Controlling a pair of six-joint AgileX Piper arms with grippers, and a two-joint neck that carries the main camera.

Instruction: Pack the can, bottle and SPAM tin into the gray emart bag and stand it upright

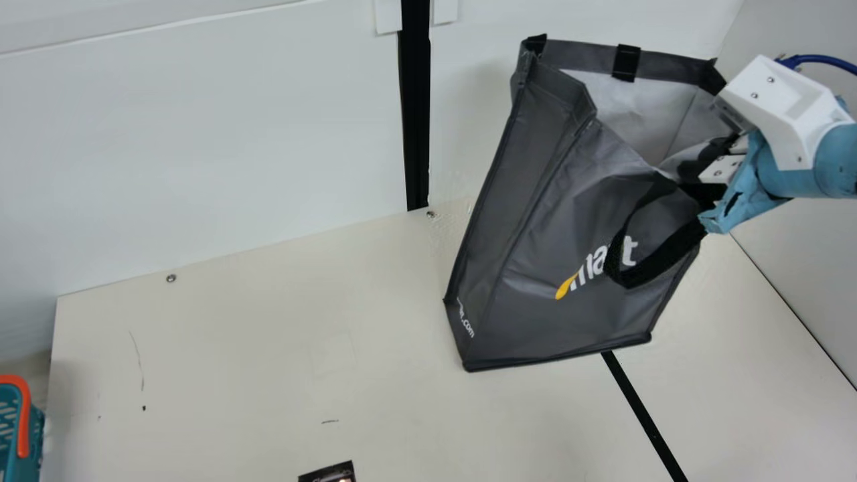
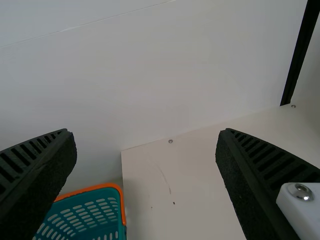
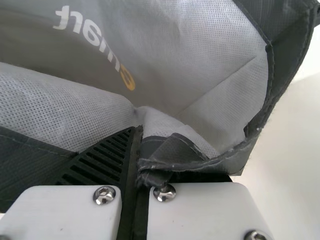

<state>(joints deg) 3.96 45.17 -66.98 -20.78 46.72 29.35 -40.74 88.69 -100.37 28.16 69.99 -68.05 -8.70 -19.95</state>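
So the gray fabric emart bag (image 1: 562,248) is over at the far right part of the cream table (image 1: 234,348), tilted, with its top leaning toward the table's right edge. Its mouth is open and the black handle loop (image 1: 633,278) hangs down the front. My right gripper (image 1: 703,189) is clamped on the rim at the bag's right side, fingers nearly together with the folded fabric pinched between them. The pale lining shows inside, but the base is hidden, so I can't tell what's at the bottom of it.

A black strip (image 1: 643,412) in the tabletop runs from under the bag toward the near edge. Room-wise, there's a wide stretch of table from the left edge to the bag, and a narrower bit between the bag and the right edge. Left gripper (image 2: 146,134) is spread wide with nothing between the fingers.

Just off the left edge there's a teal plastic basket with an orange rim (image 1: 25,415); its slotted wall shows, the rest is cut off. A small dark glossy thing (image 1: 329,475) pokes in at the bottom of the main view, too cropped to identify.
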